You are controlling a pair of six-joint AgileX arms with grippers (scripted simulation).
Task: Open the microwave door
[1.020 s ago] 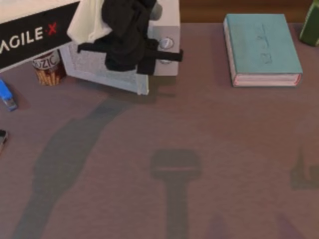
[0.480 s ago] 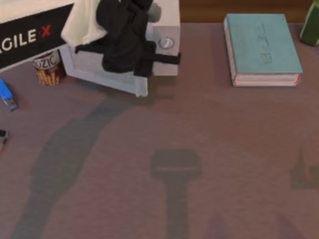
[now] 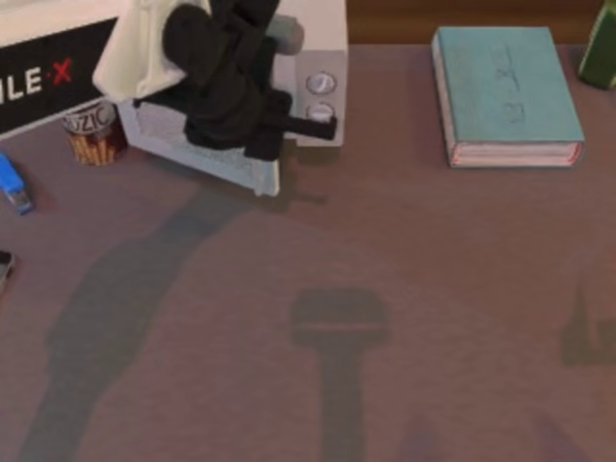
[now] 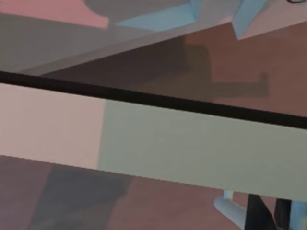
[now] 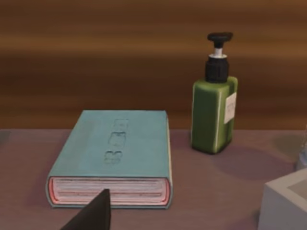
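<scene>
The off-white microwave (image 3: 322,38) stands at the table's back left, its two silver knobs (image 3: 320,85) showing. Its door (image 3: 207,154) is swung partly out, with the free edge (image 3: 272,178) angled toward the table's front. My left gripper (image 3: 269,144) hangs over that edge. In the left wrist view the door's edge (image 4: 192,143) crosses the frame, and black and blue shapes show at the bottom right. My right gripper (image 5: 96,213) is out of the top view and faces the teal book.
A teal book (image 3: 505,91) lies at the back right, with a green pump bottle (image 3: 602,48) beside it. A snack can (image 3: 91,135) stands left of the microwave. A blue object (image 3: 13,185) lies near the left edge. A pale box corner (image 5: 285,201) shows near the right gripper.
The door has swung farther open, its free edge moving left and toward the front. My left gripper moved left with it, uncovering the lower knob.
</scene>
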